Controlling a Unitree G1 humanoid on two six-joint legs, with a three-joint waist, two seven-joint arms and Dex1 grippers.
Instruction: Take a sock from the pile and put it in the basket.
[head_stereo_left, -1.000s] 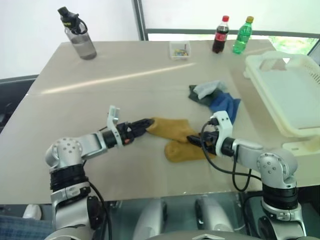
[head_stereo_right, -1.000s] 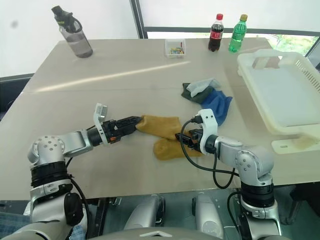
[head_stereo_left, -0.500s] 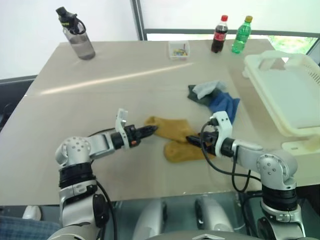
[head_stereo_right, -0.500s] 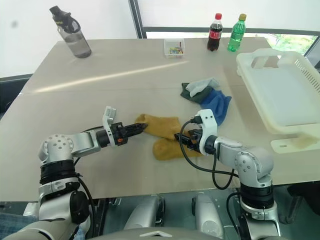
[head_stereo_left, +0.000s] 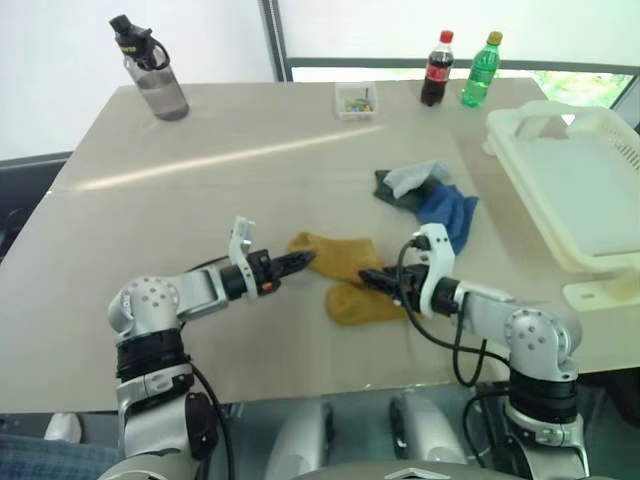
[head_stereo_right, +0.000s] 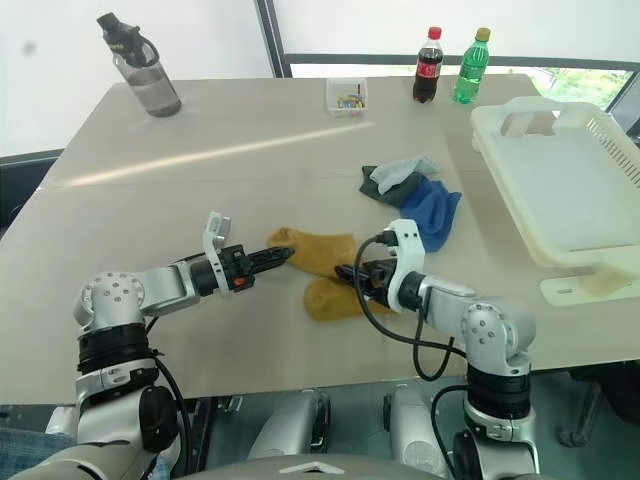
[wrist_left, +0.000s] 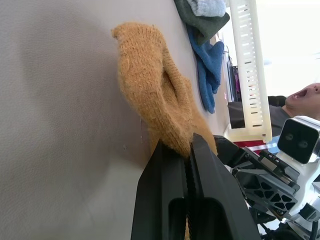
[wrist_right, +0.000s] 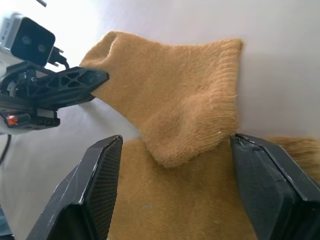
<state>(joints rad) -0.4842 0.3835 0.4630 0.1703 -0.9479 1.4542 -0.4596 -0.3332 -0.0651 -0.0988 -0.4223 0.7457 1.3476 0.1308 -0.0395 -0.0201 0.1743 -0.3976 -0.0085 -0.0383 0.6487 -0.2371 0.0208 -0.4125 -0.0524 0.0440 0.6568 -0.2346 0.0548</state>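
**Left claw pinches a mustard sock while the right stands open over it**

On a beige table, the left gripper is clamped on the left corner of a mustard sock. A second mustard sock lies just nearer, touching it. The right gripper hangs over their overlap, fingers spread wide, holding nothing. The rest of the pile, blue, dark green and pale grey, lies farther right.

The pinch looks thin, possibly only the knit's edge. A slow lift should show whether one sock comes away alone.

The basket sits far right, overhanging the table's right edge. The route there crosses the right arm and the pile, so lifting high first seems wise. A small clear box and bottles stand far back, well apart.
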